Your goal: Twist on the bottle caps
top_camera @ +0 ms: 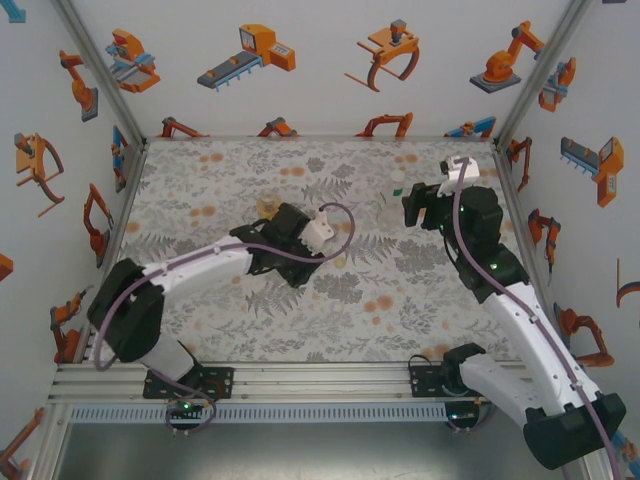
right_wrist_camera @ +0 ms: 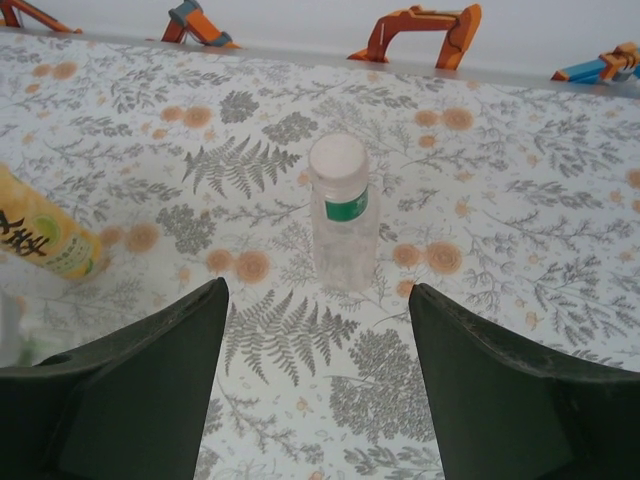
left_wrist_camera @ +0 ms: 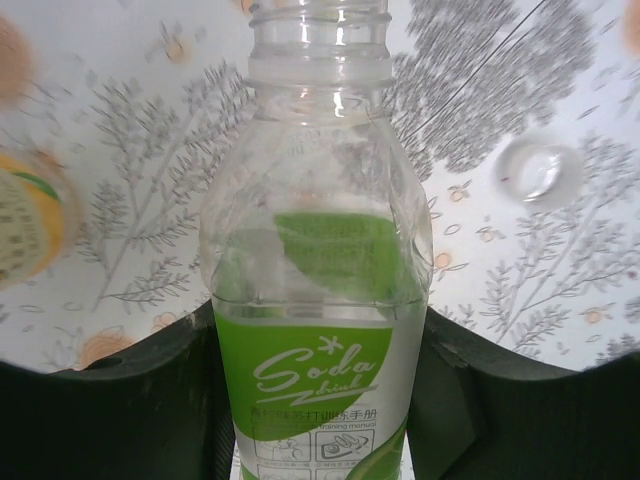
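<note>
My left gripper [left_wrist_camera: 312, 335] is shut on a clear bottle with a green "Soda drink" label [left_wrist_camera: 318, 300], its dark fingers [left_wrist_camera: 120, 400] pressing both sides. The bottle's threaded neck is bare at the top. A small round whitish cap [left_wrist_camera: 540, 168] lies on the table to its right. An amber bottle [left_wrist_camera: 25, 225] stands blurred at the left, also seen beside the left gripper [top_camera: 278, 222] from above as the amber bottle [top_camera: 268, 207]. My right gripper [right_wrist_camera: 317, 300] is open over bare table. Beyond it a slim bottle with a green band [right_wrist_camera: 343, 215] stands upright, a white cap [right_wrist_camera: 338, 156] on it.
The floral table cover [top_camera: 330, 290] is bounded by white walls with orange robot pictures. The back wall's base [right_wrist_camera: 300, 50] runs well behind the slim bottle. The amber bottle [right_wrist_camera: 45, 240] also sits at the left in the right wrist view.
</note>
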Controlling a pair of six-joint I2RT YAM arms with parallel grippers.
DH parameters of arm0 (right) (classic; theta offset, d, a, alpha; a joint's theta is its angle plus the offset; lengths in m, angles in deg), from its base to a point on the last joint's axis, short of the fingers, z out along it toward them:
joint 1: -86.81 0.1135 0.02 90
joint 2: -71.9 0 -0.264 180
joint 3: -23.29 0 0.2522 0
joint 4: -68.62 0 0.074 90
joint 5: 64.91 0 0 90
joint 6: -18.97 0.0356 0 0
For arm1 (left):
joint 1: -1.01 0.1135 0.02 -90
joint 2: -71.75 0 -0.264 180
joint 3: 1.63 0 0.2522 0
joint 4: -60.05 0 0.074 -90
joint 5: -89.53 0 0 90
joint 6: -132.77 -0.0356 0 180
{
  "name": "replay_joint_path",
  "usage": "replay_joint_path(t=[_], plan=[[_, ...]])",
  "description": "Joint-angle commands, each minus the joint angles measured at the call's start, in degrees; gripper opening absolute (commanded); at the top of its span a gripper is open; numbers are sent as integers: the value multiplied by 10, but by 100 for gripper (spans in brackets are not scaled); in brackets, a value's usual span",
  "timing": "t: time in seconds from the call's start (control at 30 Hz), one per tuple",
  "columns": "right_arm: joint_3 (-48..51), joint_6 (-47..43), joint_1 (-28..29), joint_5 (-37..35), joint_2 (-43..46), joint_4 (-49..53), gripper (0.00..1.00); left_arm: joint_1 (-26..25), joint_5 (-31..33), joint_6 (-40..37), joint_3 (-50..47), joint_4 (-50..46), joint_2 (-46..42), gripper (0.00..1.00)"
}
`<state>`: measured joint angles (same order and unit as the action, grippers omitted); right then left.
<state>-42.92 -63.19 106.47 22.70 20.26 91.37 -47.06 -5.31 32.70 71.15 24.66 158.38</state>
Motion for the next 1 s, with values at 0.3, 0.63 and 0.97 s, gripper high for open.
replay_joint_path(t=[0.3, 0.63, 0.97], plan=[[-5, 65, 54, 25, 27, 73, 62, 56, -145, -30, -45, 105, -244, 9], [2, 151, 254, -94, -36, 126, 58, 209, -366, 2, -45, 135, -338, 0], [-7, 291, 418, -164, -184, 188, 57, 278, -431, -15, -110, 195, -380, 0]])
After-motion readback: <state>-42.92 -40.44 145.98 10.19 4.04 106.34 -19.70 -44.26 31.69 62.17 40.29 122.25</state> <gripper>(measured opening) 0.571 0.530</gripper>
